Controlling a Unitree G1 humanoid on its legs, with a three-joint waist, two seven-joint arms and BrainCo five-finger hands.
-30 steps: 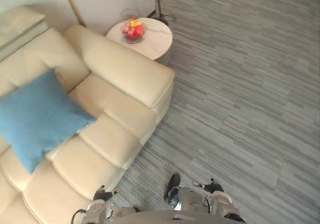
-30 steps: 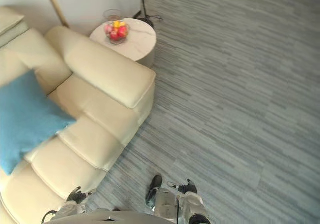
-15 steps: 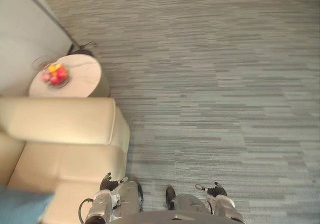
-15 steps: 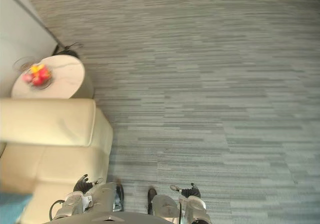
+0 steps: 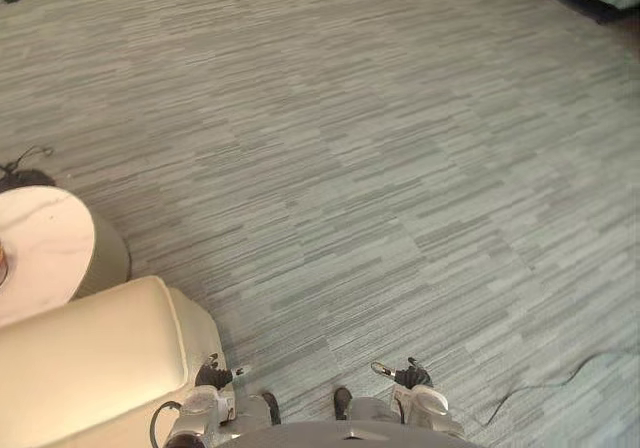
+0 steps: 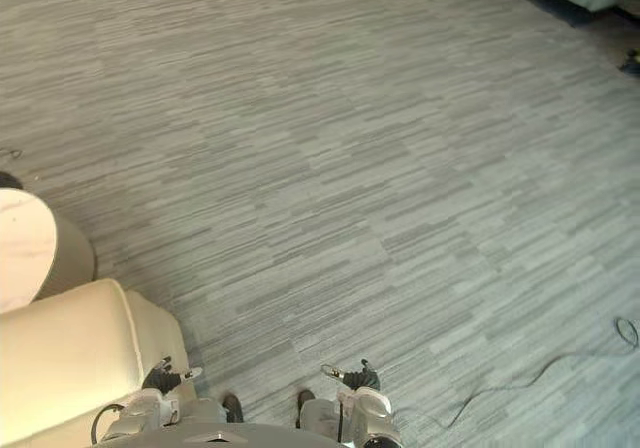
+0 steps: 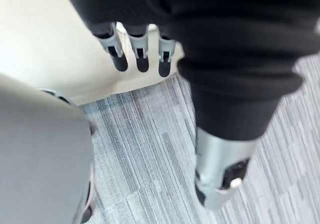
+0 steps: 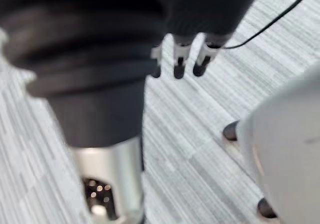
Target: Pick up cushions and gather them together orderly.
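Left hand (image 5: 212, 376) hangs beside the cream sofa arm (image 5: 90, 368), fingers (image 7: 119, 59) relaxed and extended, holding nothing. Right hand (image 5: 405, 375) hangs over the grey carpet (image 5: 350, 168), fingers (image 8: 178, 66) likewise extended, empty. Round side table (image 5: 40, 253) stands just beyond the sofa arm

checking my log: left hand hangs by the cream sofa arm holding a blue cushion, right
Wrong on the cushion. The left hand hangs by the cream sofa arm holding nothing: the left wrist view shows its fingers straight and empty.
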